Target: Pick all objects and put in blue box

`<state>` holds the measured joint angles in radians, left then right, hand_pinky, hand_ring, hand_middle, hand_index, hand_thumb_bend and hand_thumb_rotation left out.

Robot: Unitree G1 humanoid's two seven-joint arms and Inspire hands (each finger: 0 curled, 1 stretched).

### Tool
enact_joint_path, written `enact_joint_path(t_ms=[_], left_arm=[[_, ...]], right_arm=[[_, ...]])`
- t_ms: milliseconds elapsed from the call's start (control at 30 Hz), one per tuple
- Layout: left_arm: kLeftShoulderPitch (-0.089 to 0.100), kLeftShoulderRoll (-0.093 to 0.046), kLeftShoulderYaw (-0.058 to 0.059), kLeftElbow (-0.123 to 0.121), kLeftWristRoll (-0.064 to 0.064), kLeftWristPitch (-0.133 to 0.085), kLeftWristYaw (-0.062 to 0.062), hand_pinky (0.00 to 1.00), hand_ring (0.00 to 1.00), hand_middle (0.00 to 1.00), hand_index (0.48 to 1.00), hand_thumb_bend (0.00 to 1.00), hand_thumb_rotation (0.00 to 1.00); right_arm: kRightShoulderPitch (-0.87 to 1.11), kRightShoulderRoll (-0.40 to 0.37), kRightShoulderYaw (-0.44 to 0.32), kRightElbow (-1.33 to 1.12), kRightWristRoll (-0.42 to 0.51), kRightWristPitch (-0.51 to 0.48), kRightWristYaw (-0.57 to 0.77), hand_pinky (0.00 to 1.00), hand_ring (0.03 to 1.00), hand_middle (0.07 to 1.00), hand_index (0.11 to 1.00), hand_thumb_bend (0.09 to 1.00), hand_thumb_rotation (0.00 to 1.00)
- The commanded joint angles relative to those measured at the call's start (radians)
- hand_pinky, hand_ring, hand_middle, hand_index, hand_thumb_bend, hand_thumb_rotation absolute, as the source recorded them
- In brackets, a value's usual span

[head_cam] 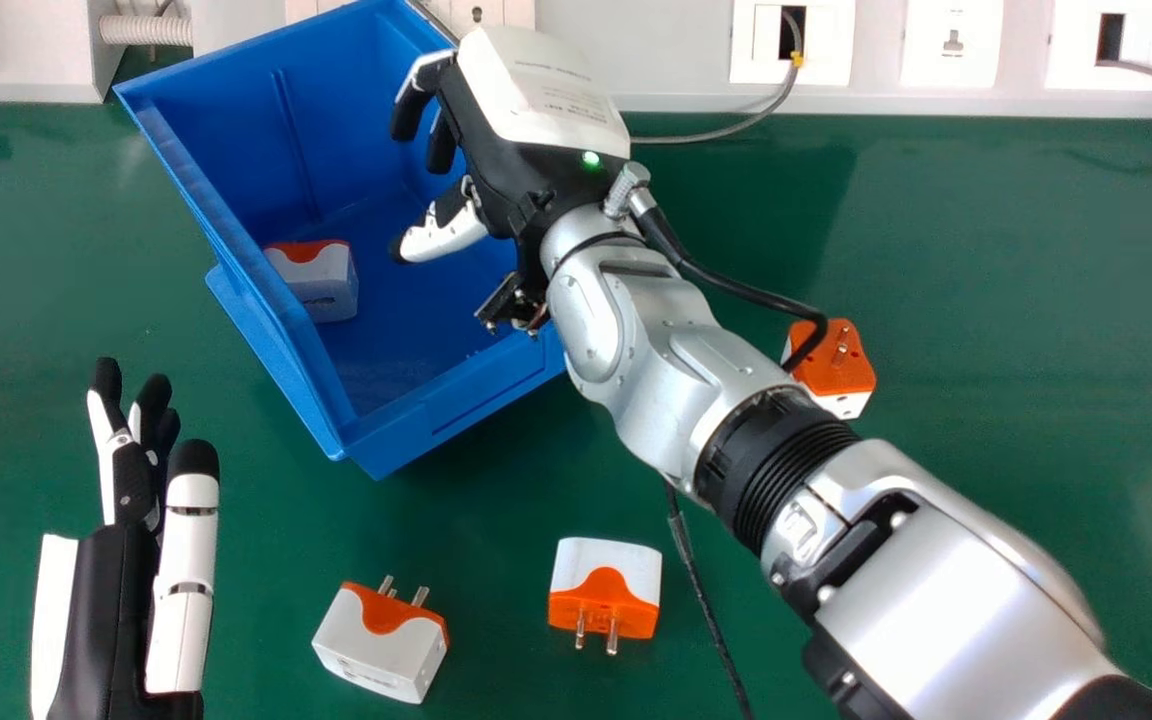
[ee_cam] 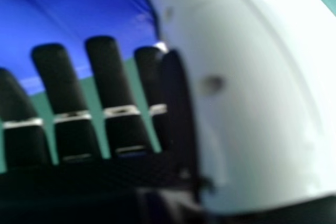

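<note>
And it's the right hand (head_cam: 536, 150) poised over the blue box (head_cam: 446, 410), fingers loosely extended, thumb out, nothing in its grasp. Down inside, over by the side wall, sits one white-and-orange adapter (head_cam: 321, 285), its orange patch towards the far end. Now outward, past the silver forearm (head_cam: 936, 590), to the right-hand adapter (head_cam: 836, 370) on the green table (head_cam: 1016, 380), orange prong face turned up, white body underneath.

Nearer the robot, two more to play for! The middle adapter (head_cam: 604, 590) lies on its side, prongs aimed back at the robot; the line through body and prongs runs nearly straight away from it. And the near-left adapter (head_cam: 381, 645) has its prongs pointing away and a touch right, so its prong-to-back axis slants from near left to far right.

How will they handle? Light, I'd say, hard and rigid, tough enough for a firm squeeze, but those smooth shells could well slip. Best hold is across two opposite white sides, thumb against fingers, keeping off the metal prongs, which might catch or twist the grip. Over at the near left, the robot's left hand (head_cam: 121, 590) rests idle, fingers straight.
</note>
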<state>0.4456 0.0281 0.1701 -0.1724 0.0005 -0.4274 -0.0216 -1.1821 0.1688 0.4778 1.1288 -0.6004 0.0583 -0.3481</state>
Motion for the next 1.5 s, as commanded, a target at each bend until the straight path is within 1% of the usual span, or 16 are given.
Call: enact_joint_path(t_ms=[0,133,200,233,300,367,467,567,633,667,800,1033,1100,1167,1367,1467], left_arm=[[-0.005,0.01,-0.001,0.0,-0.013,-0.026,-0.009,1.0,1.0,1.0,1.0,0.32,0.99],[-0.008,0.01,0.001,0.0,-0.003,-0.02,-0.005,1.0,1.0,1.0,1.0,0.34,0.98],[-0.009,0.012,0.002,-0.001,0.003,-0.016,-0.003,1.0,1.0,1.0,1.0,0.33,0.99],[-0.01,0.012,0.002,-0.001,0.002,-0.014,-0.003,1.0,1.0,1.0,1.0,0.33,0.99],[-0.013,0.011,0.0,0.002,-0.007,-0.015,-0.006,1.0,1.0,1.0,1.0,0.32,0.99],[-0.014,0.007,-0.001,0.0,-0.012,-0.011,-0.005,1.0,1.0,1.0,1.0,0.31,0.99],[-0.016,0.008,-0.001,0.0,-0.009,-0.007,-0.004,1.0,1.0,1.0,1.0,0.3,0.99],[-0.017,0.009,0.0,0.003,-0.012,-0.012,-0.006,1.0,1.0,1.0,1.0,0.29,0.99],[-0.02,0.008,0.0,0.004,-0.022,-0.009,-0.01,1.0,1.0,1.0,1.0,0.3,0.99],[-0.02,0.007,0.0,0.004,-0.028,-0.008,-0.012,1.0,1.0,1.0,1.0,0.29,0.99],[-0.022,0.004,0.001,0.006,-0.022,-0.007,-0.006,1.0,1.0,1.0,1.0,0.3,0.98],[-0.018,0.002,-0.001,0.006,-0.023,-0.015,-0.008,1.0,1.0,1.0,1.0,0.3,0.96],[-0.016,0.003,0.0,0.007,-0.018,-0.017,-0.006,1.0,1.0,1.0,1.0,0.31,0.98],[-0.016,0.004,0.0,0.005,-0.021,-0.015,-0.009,1.0,1.0,1.0,1.0,0.31,0.98],[-0.016,0.005,-0.001,-0.005,-0.041,-0.007,-0.02,1.0,1.0,1.0,1.0,0.33,0.97],[-0.019,0.009,0.003,-0.008,-0.029,-0.006,-0.018,1.0,1.0,1.0,1.0,0.31,0.96]], right_arm=[[0.039,0.044,0.006,-0.093,-0.003,0.014,-0.017,0.29,0.423,0.535,0.538,0.493,0.0],[0.226,-0.021,0.05,-0.38,-0.045,0.036,-0.005,0.34,0.399,0.509,0.574,0.498,0.0],[0.361,-0.058,0.056,-0.573,-0.049,0.037,0.021,0.43,0.54,0.637,0.515,0.5,0.1],[0.43,-0.084,0.065,-0.671,-0.057,0.032,0.039,0.49,0.604,0.69,0.642,0.492,0.1],[0.554,-0.131,0.083,-0.841,-0.088,0.026,0.058,0.53,0.662,0.732,0.738,0.499,0.12],[0.662,-0.177,0.1,-0.982,-0.122,0.028,0.074,0.53,0.673,0.75,0.749,0.509,0.17],[0.834,-0.245,0.103,-1.173,-0.143,0.017,0.106,0.53,0.668,0.745,0.737,0.534,0.19],[0.981,-0.312,0.096,-1.308,-0.153,-0.001,0.127,0.56,0.7,0.762,0.76,0.506,0.26],[1.075,-0.354,0.088,-1.372,-0.167,-0.02,0.118,0.59,0.723,0.771,0.765,0.508,0.29],[1.116,-0.374,0.084,-1.395,-0.172,-0.031,0.11,0.59,0.731,0.774,0.766,0.51,0.32],[1.253,-0.435,0.047,-1.438,-0.171,-0.075,0.108,0.65,0.771,0.808,0.801,0.521,0.38],[1.344,-0.479,0.008,-1.396,-0.227,-0.093,0.098,0.69,0.823,0.849,0.834,0.552,0.5],[1.353,-0.482,0.007,-1.377,-0.243,-0.093,0.096,0.69,0.82,0.845,0.831,0.562,0.51],[1.354,-0.48,0.009,-1.35,-0.254,-0.096,0.092,0.7,0.819,0.843,0.828,0.565,0.5],[1.336,-0.462,0.023,-1.262,-0.295,-0.088,0.08,0.68,0.803,0.831,0.811,0.575,0.44],[1.309,-0.449,0.034,-1.201,-0.313,-0.079,0.073,0.67,0.793,0.823,0.803,0.574,0.42]])
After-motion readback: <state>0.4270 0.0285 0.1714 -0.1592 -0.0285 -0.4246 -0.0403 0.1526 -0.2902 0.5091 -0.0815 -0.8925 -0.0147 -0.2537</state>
